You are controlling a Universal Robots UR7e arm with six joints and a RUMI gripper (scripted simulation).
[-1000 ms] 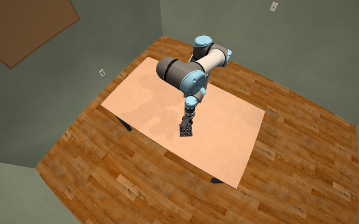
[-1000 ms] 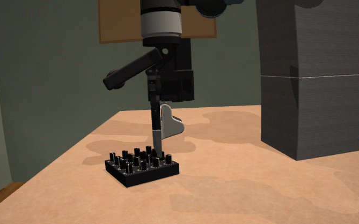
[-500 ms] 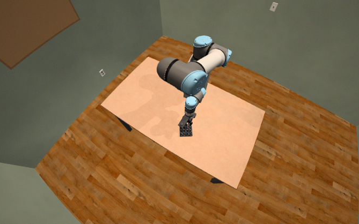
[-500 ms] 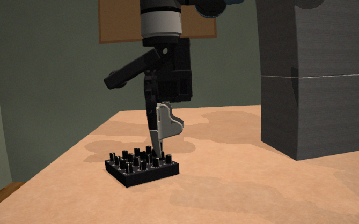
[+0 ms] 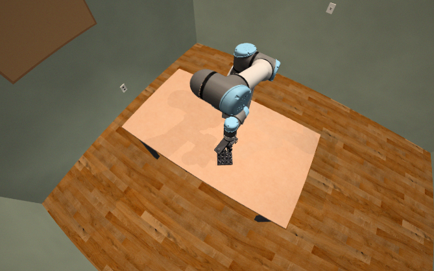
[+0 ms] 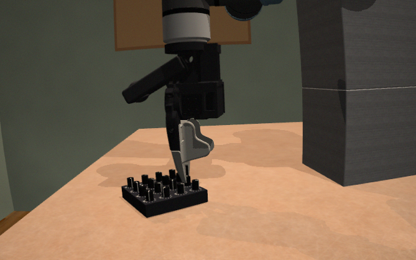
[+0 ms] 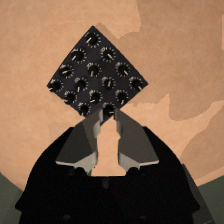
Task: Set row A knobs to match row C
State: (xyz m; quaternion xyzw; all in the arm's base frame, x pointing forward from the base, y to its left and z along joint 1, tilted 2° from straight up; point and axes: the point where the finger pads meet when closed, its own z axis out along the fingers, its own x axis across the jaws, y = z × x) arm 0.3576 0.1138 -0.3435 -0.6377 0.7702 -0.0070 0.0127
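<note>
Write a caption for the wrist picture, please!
Gripper shut on one edge knob of the black knob box, which looks like a diamond.

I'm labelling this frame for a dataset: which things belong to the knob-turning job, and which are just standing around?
Job:
- knob box
- its knobs
- gripper, shut on a knob at the box's edge

Just there:
- table
- grey block
- brown panel
- wall plates
</note>
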